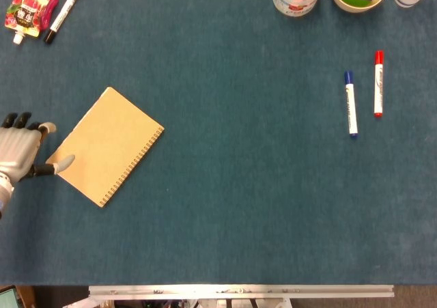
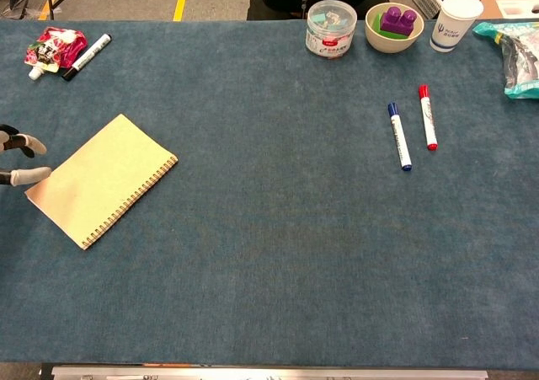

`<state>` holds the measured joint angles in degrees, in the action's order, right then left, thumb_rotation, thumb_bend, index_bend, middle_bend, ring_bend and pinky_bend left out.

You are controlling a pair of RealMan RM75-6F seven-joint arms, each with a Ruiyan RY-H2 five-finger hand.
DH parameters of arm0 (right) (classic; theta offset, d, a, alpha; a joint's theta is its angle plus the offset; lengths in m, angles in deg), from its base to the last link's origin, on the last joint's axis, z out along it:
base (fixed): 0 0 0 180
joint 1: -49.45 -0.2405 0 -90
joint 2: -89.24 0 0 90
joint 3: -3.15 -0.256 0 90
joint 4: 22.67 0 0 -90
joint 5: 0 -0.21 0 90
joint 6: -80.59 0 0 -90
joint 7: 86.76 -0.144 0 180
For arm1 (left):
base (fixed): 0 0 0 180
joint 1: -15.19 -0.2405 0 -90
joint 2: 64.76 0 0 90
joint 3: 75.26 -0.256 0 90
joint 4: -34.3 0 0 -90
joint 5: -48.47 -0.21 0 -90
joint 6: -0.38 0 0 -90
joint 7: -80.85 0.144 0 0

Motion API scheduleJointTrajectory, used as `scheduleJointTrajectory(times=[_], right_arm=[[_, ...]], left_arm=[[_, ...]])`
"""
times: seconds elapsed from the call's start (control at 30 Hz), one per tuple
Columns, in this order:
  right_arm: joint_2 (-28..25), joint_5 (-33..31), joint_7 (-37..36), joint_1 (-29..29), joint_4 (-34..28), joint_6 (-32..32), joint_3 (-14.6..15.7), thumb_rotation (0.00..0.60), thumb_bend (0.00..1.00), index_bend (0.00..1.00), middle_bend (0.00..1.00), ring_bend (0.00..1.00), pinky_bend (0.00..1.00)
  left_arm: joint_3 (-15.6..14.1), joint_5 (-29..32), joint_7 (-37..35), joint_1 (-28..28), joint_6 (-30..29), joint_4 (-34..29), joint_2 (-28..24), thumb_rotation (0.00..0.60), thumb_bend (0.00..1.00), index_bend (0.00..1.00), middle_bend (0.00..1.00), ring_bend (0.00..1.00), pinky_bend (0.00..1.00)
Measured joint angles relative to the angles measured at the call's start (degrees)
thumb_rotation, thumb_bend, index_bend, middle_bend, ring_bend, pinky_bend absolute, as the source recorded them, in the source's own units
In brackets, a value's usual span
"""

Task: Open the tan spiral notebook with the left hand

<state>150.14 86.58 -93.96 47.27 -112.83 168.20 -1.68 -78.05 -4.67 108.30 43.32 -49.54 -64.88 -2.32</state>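
notebook: tan spiral notebook [image 1: 108, 145] is laid flat and closed on the blue table [image 1: 232, 199], set diagonally, spiral binding along its lower-right edge.
left hand: left hand [image 1: 19, 154] is seen at the left frame edge, just beside the notebook's left corner; fingers are spread apart, nothing is held; thumb tip is placed at or against the corner, contact cannot be told. Only fingertips are shown in the chest view.
right hand: not shown in either view.
markers right: blue marker [image 1: 350, 104] and red marker [image 1: 377, 83] are laid side by side, apart, well right of the notebook.
far-left corner: pink pouch [image 1: 29, 7] and black-capped marker [image 1: 61, 15] are laid next to each other.
far edge: clear jar [image 2: 329, 29], bowl [image 2: 389, 36] with purple block [image 2: 395, 19], white cup [image 2: 456, 21] are lined up.
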Motion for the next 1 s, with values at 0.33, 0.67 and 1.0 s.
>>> scheduleJointTrajectory(times=[0.33,0.67,1.0], right_arm=[[-0.1,-0.2,0.1,0.2,-0.1,0.2,0.1,0.600,0.23,0.24,0.25,0.15,0.27],[-0.1,-0.3,-0.2,0.3,0.1,0.3,0.2,0.600,0.23,0.24,0.25,0.15,0.27],[-0.2,-0.4,-0.6,0.5,0.3,0.6,0.1,0.600,0.23,0.24,0.25,0.15,0.27]], left_arm=[[-2.6,-0.2,1.0,0.7,1.5,0.0,0.9,0.000,0.18,0.17,0.23,0.02,0.00],[-4.5,1.5,2.8,1.6,1.4,-1.8,0.7,0.000,0.18,0.17,0.23,0.02,0.00],[-6.8,-0.8,3.8,2.2,1.2,-8.4,-1.4,0.000,0.18,0.17,0.23,0.02,0.00]])
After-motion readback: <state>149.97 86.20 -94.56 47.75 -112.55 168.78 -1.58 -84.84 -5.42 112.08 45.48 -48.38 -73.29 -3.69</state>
